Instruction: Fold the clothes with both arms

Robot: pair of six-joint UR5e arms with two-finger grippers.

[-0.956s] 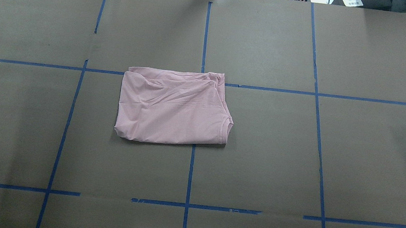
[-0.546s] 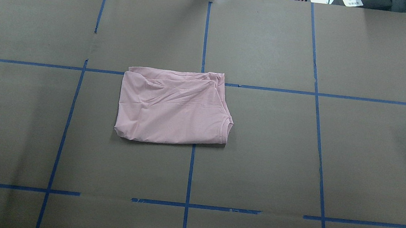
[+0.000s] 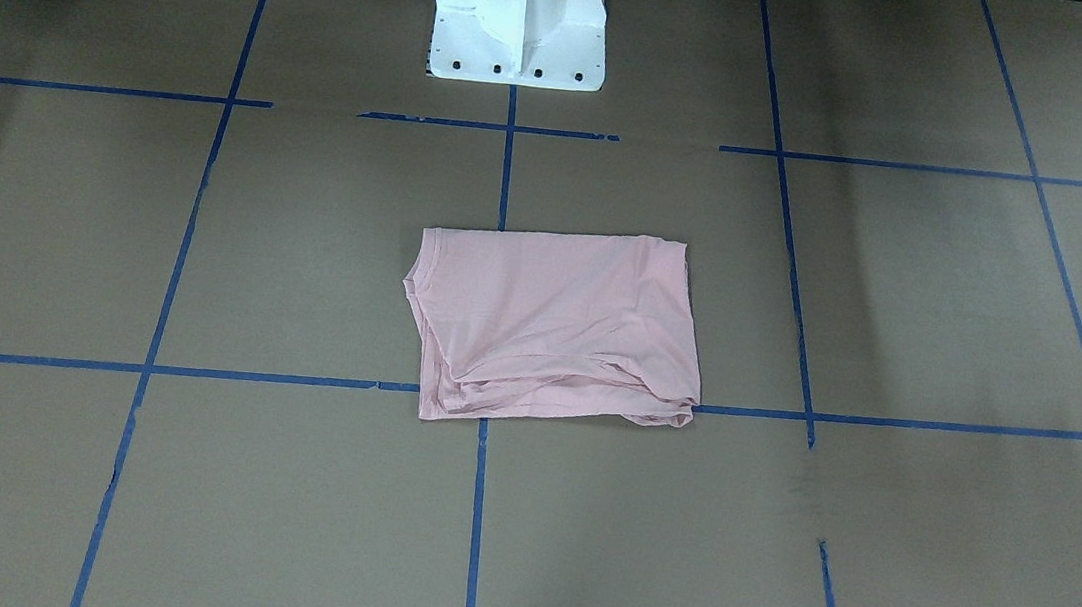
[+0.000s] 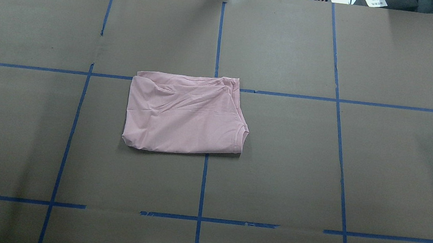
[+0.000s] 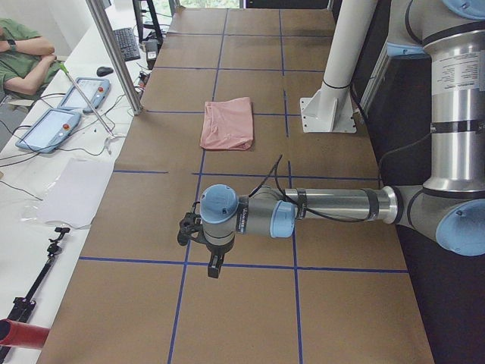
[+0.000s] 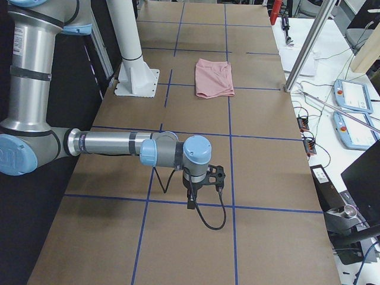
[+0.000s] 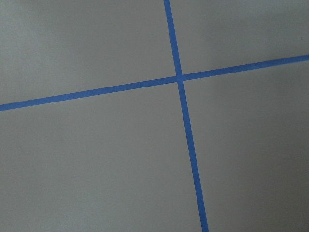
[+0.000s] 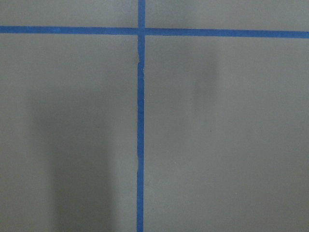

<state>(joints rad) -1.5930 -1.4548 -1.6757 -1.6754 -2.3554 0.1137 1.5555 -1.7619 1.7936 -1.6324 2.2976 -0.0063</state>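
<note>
The clothes are one pale pink T-shirt folded into a rough rectangle, plain side up, lying on the brown paper just left of the table's centre line. The shirt shows its collar edge at one corner. It also appears far off as the shirt and the shirt. My left gripper hangs over bare paper at the table's left end, far from the shirt. My right gripper hangs likewise at the right end. I cannot tell whether either is open or shut. Both wrist views show only paper and blue tape.
The white pedestal base stands at the robot's edge of the table. Blue tape lines grid the brown paper. A side bench holds two pendants, cables and a metal post; a person's arm rests there.
</note>
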